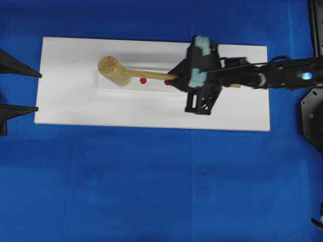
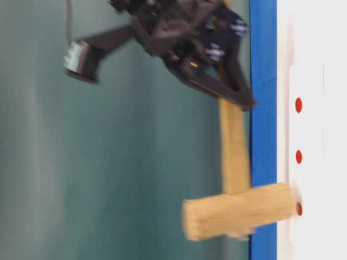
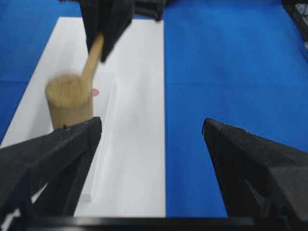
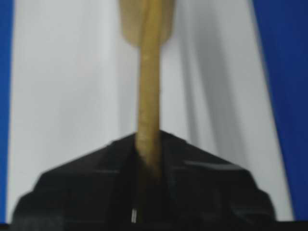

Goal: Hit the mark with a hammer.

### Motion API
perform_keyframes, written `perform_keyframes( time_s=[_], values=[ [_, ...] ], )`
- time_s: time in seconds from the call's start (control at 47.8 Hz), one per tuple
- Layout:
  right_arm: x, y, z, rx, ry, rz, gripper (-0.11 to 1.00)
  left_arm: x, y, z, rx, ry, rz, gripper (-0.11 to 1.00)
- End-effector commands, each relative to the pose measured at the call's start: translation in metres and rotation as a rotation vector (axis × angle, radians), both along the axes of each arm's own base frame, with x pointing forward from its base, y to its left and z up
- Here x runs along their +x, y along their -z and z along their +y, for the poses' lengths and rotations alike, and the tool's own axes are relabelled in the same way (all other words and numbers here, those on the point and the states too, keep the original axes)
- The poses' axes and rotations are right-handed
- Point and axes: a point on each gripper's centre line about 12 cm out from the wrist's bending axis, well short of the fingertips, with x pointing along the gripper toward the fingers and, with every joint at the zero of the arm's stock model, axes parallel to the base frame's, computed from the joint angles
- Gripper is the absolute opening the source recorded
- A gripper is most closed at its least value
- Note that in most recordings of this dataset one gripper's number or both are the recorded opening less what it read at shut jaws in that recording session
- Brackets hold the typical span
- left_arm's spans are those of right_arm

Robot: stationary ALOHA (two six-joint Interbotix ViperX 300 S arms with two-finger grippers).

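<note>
**Wooden hammer head just above the strip**

We see the right gripper (image 1: 176, 77) clamped on the hammer (image 1: 114, 70) handle, the head moving just above the raised strip (image 1: 151, 86) over the mark (image 2: 299, 208). Our left gripper (image 1: 38, 92) stands wide apart, holding nothing, beside the white board (image 1: 70, 106).

My right arm (image 1: 282, 74) is matte black, with a small glowing bluish-white light near the wrist. Its black latticed gripper (image 1: 177, 77) carries two pale teal pads. My left gripper (image 1: 38, 92) shows two long, tapered, matte black fingers (image 3: 50, 154) with pointed tips.
</note>
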Motion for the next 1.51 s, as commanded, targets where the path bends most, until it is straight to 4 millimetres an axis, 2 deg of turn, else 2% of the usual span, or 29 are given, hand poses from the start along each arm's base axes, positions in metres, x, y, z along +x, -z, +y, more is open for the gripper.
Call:
perform_keyframes(
  time_s=[0.0,0.125,0.251,0.544,0.669,0.857,0.962,1.192,1.338,1.485],
  values=[
    [-0.008,-0.033,0.001,-0.020,-0.003,-0.088,0.03,0.002,-0.002,0.000,0.002,-0.001,-0.003,0.84],
    [-0.029,-0.047,0.005,-0.029,-0.004,-0.133,0.03,0.002,0.000,0.000,0.002,-0.001,0.003,0.84],
    [-0.043,-0.049,0.008,-0.035,0.003,-0.149,0.03,0.002,0.001,0.000,0.002,-0.001,0.003,0.84],
    [-0.049,-0.048,0.007,-0.042,0.018,-0.154,0.03,0.002,0.000,0.000,0.002,0.000,0.000,0.84],
    [-0.048,-0.031,0.006,-0.045,0.027,-0.107,0.03,0.002,0.000,0.000,0.002,-0.001,0.000,0.84],
    [-0.045,0.029,0.003,-0.001,0.068,0.068,0.03,0.002,0.000,0.000,0.002,-0.001,0.000,0.84],
    [-0.043,0.041,0.006,0.024,0.055,0.109,0.03,0.001,-0.001,0.000,0.000,-0.002,-0.006,0.84],
    [-0.045,0.026,0.006,0.018,0.056,0.061,0.03,0.001,0.000,0.000,-0.006,-0.003,-0.003,0.84],
    [-0.050,0.000,0.007,0.008,0.046,-0.015,0.03,0.001,0.000,0.000,-0.006,-0.003,-0.003,0.84],
    [-0.066,-0.023,0.009,-0.002,0.041,-0.093,0.03,0.001,0.000,0.000,-0.008,-0.002,0.000,0.84]
  ],
)
